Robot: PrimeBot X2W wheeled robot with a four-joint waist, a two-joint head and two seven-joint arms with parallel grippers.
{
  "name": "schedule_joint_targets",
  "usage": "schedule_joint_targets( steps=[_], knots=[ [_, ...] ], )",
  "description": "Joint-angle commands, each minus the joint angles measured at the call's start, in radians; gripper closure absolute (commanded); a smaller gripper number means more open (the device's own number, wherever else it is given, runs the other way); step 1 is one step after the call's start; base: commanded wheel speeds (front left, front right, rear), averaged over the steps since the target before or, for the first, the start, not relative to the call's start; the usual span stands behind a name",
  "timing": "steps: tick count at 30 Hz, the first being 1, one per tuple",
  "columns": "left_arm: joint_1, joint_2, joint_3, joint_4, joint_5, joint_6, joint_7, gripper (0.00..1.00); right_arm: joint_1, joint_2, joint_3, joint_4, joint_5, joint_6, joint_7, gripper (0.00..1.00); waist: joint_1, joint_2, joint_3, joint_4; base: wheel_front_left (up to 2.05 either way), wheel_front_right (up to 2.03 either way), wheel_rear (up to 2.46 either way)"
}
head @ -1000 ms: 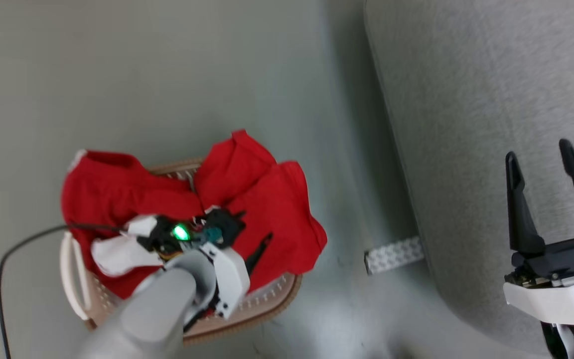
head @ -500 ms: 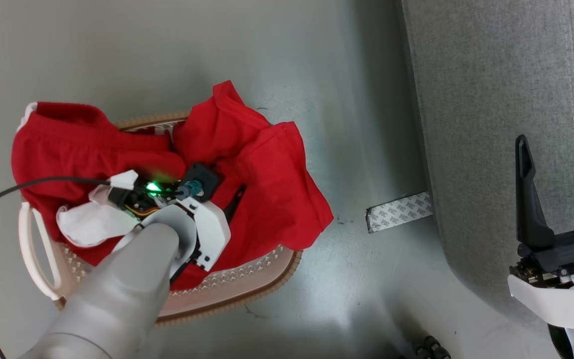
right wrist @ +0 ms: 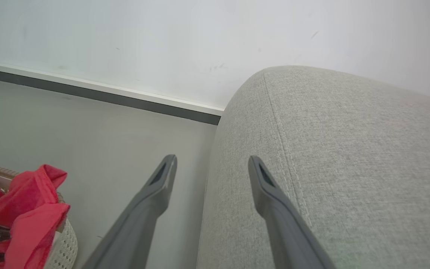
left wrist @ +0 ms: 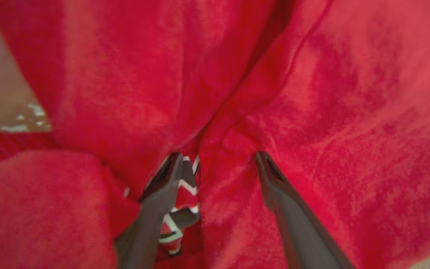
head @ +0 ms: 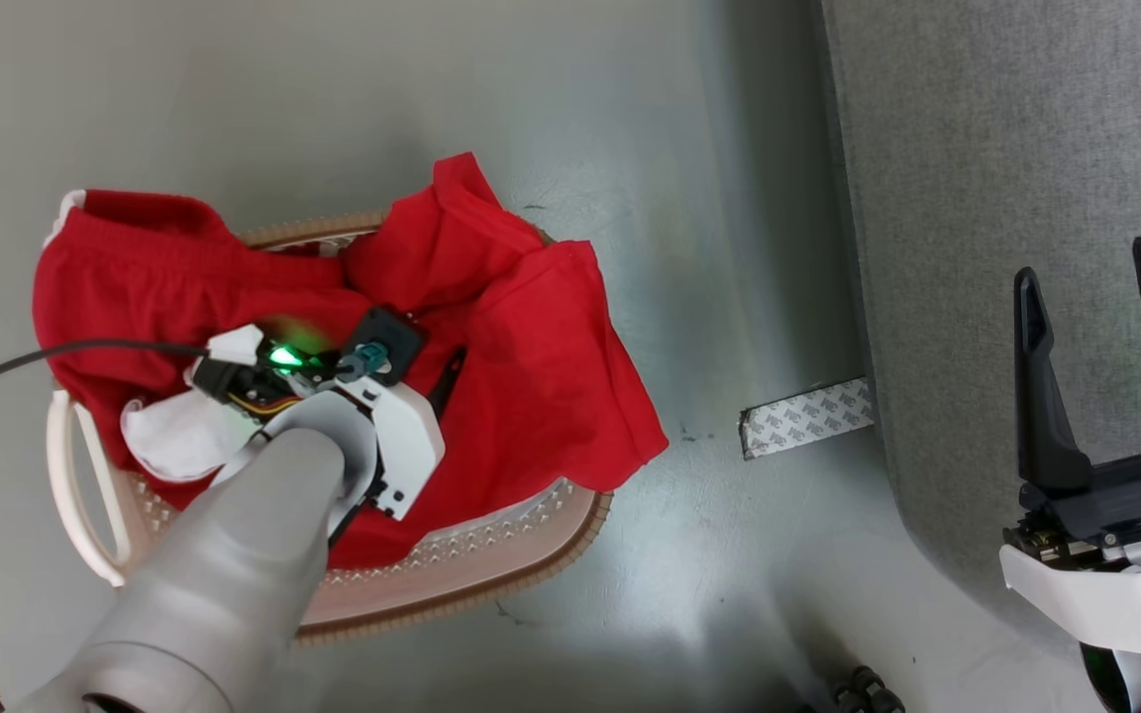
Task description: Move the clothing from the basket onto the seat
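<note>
Both pairs of jaws stand wide apart and grip nothing. The left gripper (left wrist: 218, 155) points down into the bright red, soft fabric clothing (head: 531, 376). Its two dark fingers straddle a raised fold, and a patch of black-and-white print lies just beside the finger on that view's left. The tips are at the cloth, but whether they press into it cannot be told. The right gripper (head: 1086, 267) hovers empty above the large light grey upholstered seat (head: 1006, 149), near its rounded edge.

The clothing is heaped in the oval white perforated plastic basket (head: 491, 555) with a brown rim, which sits on the grey-green floor (head: 432, 99). Red cloth spills over the rim's far edge and over its right end, toward the seat. The basket's long axis runs roughly across the head view, left to right.

As I judge it, the coming move turns on this: the cloth lies straight ahead of the left jaws, so closing them should catch the fold, and the left arm is plainly the nearer one. The seat lies to the robot's right of the basket, with a strip of floor between them, so a lifted garment has to travel rightward. With the whole heap in the basket, the task looks barely begun.
</note>
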Motion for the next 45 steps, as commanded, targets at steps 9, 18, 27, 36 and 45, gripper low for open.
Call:
schedule_joint_targets(
  steps=[9,18,27,36,45],
  knots=[
    [-0.011,-0.031,-0.02,0.035,-0.017,-0.022,-0.01,0.0,0.007,-0.006,-0.005,0.0,-0.003,-0.002,0.001,0.0,-0.0001,0.0,0.021,0.007,0.0,0.0,0.0],
    [-0.002,-0.064,-0.074,0.06,-0.016,-0.044,0.005,0.53,0.033,-0.002,-0.021,-0.014,-0.004,-0.002,0.001,0.0,-0.0001,0.0,0.036,0.013,0.0,0.0,0.0],
    [0.028,-0.068,-0.138,0.021,-0.081,-0.05,0.0,1.0,-0.009,-0.002,-0.011,0.009,0.008,-0.002,0.0,0.0,-0.0001,0.0,0.024,0.019,0.0,0.0,0.0],
    [0.122,-0.011,-0.161,-0.144,-0.269,-0.048,-0.016,1.0,-0.032,-0.014,0.007,0.088,0.025,-0.002,0.0,0.0,-0.0001,0.0,-0.164,0.069,0.0,0.0,0.0],
    [0.301,0.039,-0.121,-0.409,-0.451,-0.048,-0.023,1.0,0.021,-0.042,0.038,0.191,0.054,-0.002,0.0,0.0,-0.0001,0.0,-0.439,0.118,0.0,0.0,0.0]
  ],
)
